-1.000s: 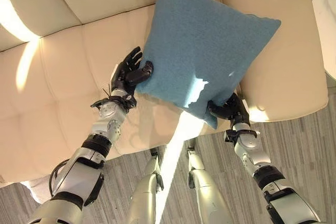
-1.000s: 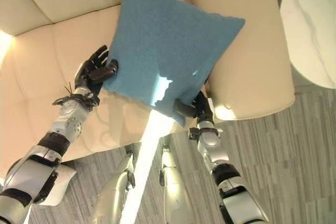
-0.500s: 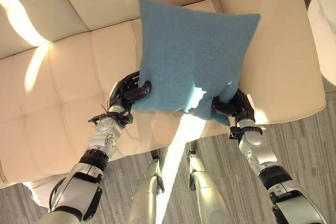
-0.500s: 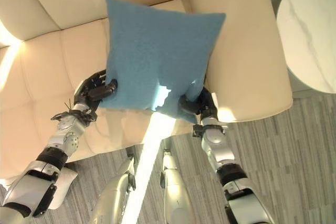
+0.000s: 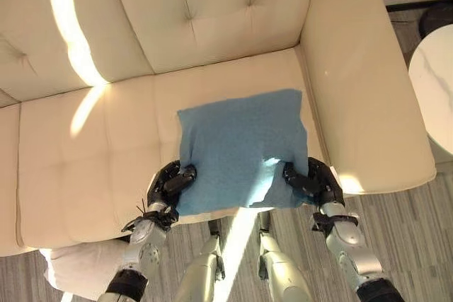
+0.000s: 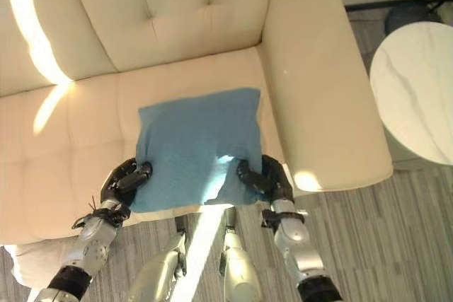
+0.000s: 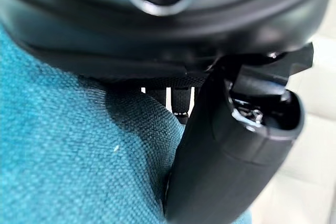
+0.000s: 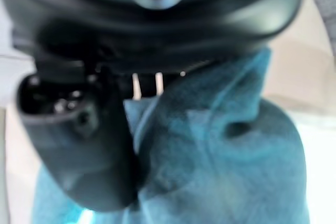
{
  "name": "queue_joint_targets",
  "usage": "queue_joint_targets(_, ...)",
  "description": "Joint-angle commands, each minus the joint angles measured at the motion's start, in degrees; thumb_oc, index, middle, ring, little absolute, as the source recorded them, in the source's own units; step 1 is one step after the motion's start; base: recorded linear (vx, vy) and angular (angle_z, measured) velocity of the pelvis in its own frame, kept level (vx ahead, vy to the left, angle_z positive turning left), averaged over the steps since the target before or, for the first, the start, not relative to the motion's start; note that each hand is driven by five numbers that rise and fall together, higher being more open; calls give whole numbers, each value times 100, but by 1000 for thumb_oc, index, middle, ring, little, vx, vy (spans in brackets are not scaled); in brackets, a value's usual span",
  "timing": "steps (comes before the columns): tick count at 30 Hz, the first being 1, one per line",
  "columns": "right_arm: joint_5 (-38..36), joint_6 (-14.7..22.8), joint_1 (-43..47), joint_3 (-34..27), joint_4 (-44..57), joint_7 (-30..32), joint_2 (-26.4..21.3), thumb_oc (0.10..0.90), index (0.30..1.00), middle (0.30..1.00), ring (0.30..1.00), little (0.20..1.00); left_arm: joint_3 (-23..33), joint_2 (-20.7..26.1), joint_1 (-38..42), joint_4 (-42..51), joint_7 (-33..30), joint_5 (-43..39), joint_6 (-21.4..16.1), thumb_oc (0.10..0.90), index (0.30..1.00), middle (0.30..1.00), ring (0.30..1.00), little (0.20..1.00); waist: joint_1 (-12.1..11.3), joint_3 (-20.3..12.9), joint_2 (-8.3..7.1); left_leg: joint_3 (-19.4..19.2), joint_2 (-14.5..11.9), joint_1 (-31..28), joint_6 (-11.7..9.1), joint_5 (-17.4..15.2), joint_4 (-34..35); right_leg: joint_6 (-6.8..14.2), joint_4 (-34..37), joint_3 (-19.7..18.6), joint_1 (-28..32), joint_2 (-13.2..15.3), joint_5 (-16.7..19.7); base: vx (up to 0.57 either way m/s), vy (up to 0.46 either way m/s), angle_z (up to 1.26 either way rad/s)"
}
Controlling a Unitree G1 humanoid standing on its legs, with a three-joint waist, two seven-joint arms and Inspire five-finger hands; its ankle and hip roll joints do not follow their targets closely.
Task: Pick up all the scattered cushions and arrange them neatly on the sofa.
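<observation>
- The left hand (image 5: 168, 184) is clamped on the near left corner of the blue cushion (image 5: 241, 148), with its thumb (image 7: 226, 161) pressed onto the fabric and its fingers curled under the edge.
- The right hand (image 5: 311, 180) is closed on the near right corner of the same cushion, the cloth being bunched and creased between thumb and fingers, as is shown in the right wrist view.
- The cushion is held up between both hands over the seat of the cream sofa (image 5: 205, 26), at the seat's right end, just beside the right armrest (image 5: 361, 90).
- Its far edge is seen well short of the tufted backrest, and its near edge hangs slightly past the front edge of the seat, where both hands are placed.
- A strip of sunlight is cast across the backrest and seat to the left of the cushion, and a smaller patch falls on the cushion's near right part.
- A pale cushion (image 5: 81, 268) is seen on the floor by the sofa's front, below the left arm.
- A round white marble-look side table (image 6: 414, 90) stands on the striped grey floor (image 6: 396, 245) beyond the right armrest.
</observation>
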State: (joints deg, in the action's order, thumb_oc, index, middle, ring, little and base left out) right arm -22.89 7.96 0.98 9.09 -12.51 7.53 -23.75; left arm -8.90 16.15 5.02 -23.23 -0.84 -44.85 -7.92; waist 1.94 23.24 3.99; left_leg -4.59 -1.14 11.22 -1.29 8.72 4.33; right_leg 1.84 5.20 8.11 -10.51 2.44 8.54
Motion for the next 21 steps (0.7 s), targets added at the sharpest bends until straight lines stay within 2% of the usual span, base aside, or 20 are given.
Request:
queue_joint_targets(1,63,827,-132,84,1365,-576,235,400,300,300,300,300,-521,-188,126,976,689,173,-429,400,300,300,300,300,21,-1080,-224,270,48,-115,-139,-1088,-902,262,-372,291,343,292,-1018,62,-138,39)
queue_joint_targets(3,81,850,-206,79,1436,-582,230,400,300,300,300,300,-598,-188,56,1039,726,192,-421,400,300,300,300,300,24,-1082,-215,317,32,-137,-169,-1093,-974,240,-363,353,453,276,-1068,11,-92,64)
queue_joint_targets(5,230,907,-306,27,1669,-527,152,400,300,300,300,300,-769,-189,-69,1287,792,185,-430,400,300,300,300,300,-8,-1053,-242,381,-9,-57,-322,-1119,-1427,164,-323,543,751,254,-1203,-2,-120,55)
queue_joint_targets(6,253,910,-306,21,1698,-507,154,400,300,300,300,300,-800,-193,-78,1282,797,184,-434,400,300,300,300,300,-8,-1089,-258,381,-3,-19,-335,-1085,-1461,157,-303,601,776,269,-1195,-3,-37,39)
queue_joint_targets(7,254,910,-308,21,1698,-506,155,400,300,300,300,300,-801,-192,-79,1283,797,185,-434,400,300,300,300,300,-2,-1090,-257,388,-2,-14,-336,-1087,-1468,157,-299,608,779,269,-1194,37,-27,41)
queue_joint_targets(11,292,949,-266,-48,1805,-332,195,400,300,300,300,300,-1075,-175,-8,1302,785,255,-426,400,300,300,300,300,-45,-1326,-276,247,-81,-89,-363,-915,-1100,188,-133,1083,1006,307,-1193,46,12,54)
queue_joint_targets(14,314,928,-160,-26,1749,-226,195,400,300,300,300,300,-1133,-189,80,1243,741,251,-437,400,300,300,300,300,-44,-1377,-300,158,-82,51,-357,-782,-969,218,-97,1265,960,364,-1149,12,58,68)
queue_joint_targets(17,372,860,-190,-18,1734,-310,233,400,300,300,300,300,-1138,-100,-112,1290,833,334,-385,400,300,300,300,300,-63,-1581,-336,81,-43,-185,-251,-823,-611,326,-107,1369,1100,420,-1148,195,145,27)
queue_joint_targets(21,360,811,-240,-34,1702,-381,312,400,300,300,300,300,-1067,-37,-245,1310,842,410,-362,400,300,300,300,300,-100,-1593,-392,11,50,-290,-129,-952,-658,372,-372,1233,1108,536,-1226,115,206,11)
